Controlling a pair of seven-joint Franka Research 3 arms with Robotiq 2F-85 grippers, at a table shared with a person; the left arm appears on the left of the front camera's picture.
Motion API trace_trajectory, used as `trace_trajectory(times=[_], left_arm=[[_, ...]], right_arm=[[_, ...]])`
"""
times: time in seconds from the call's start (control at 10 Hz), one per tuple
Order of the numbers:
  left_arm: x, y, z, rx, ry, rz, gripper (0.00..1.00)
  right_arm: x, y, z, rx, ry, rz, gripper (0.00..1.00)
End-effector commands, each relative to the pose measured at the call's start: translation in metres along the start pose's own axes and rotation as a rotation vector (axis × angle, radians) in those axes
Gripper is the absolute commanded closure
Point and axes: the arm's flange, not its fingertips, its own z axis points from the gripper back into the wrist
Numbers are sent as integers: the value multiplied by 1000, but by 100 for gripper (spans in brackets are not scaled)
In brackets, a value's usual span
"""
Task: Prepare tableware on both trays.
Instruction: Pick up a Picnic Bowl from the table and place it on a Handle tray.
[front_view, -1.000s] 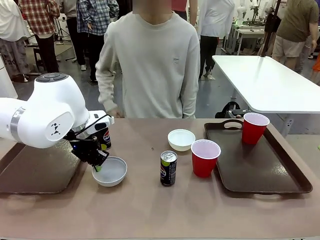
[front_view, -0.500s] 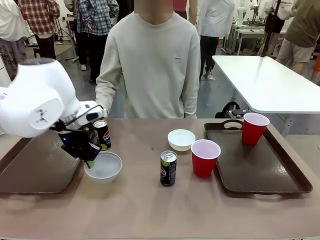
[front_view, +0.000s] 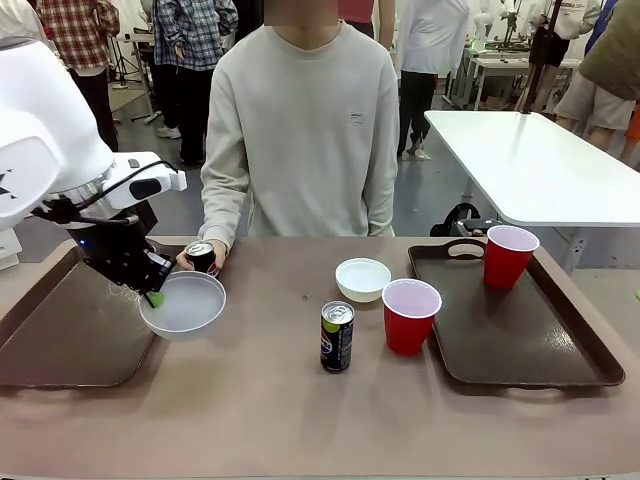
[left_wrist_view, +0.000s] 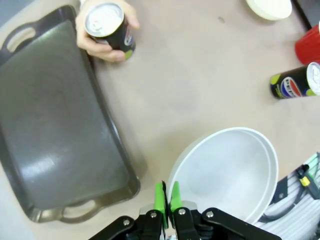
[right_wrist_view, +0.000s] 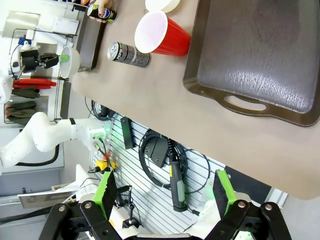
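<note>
Front view shows little of the left fingers (front_view: 154, 296), a green tip at the white bowl (front_view: 185, 303) by the left tray (front_view: 60, 340); a person's hand (front_view: 216, 256) half covers a Pepsi can (front_view: 201, 251). Left wrist view shows them pinched on the bowl's rim. Right wrist view has the right fingers (right_wrist_view: 223, 190) spread apart, their bases cut off at bottom.

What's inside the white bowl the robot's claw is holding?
Nothing that I can see: the bowl is bare white inside. The left claw pinches its rim and hides a tiny bit there.
</note>
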Motion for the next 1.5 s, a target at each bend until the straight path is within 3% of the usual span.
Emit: trace_trajectory(times=[0.0,0.3,0.5,0.6,0.7,0.8,1.0,1.4], left_arm=[[-5,34,-5,3,4,-4,100],[17,116,10,59,-41,83,100],[15,144,16,48,-56,140,100],[-14,141,20,41,22,84,100],[-80,128,27,38,98,-68,100],[-108,131,27,77,83,-104,100],[-101,143,25,84,61,-16,100],[-97,143,16,75,46,4,100]], right_arm=[[0,-1,0,6,-1,1,0],[0,-1,0,6,-1,1,0],[0,-1,0,6,-1,1,0],[0,-1,0,6,-1,1,0],[0,-1,0,6,-1,1,0],[0,-1,0,6,-1,1,0],[0,-1,0,6,-1,1,0],[0,-1,0,6,-1,1,0]])
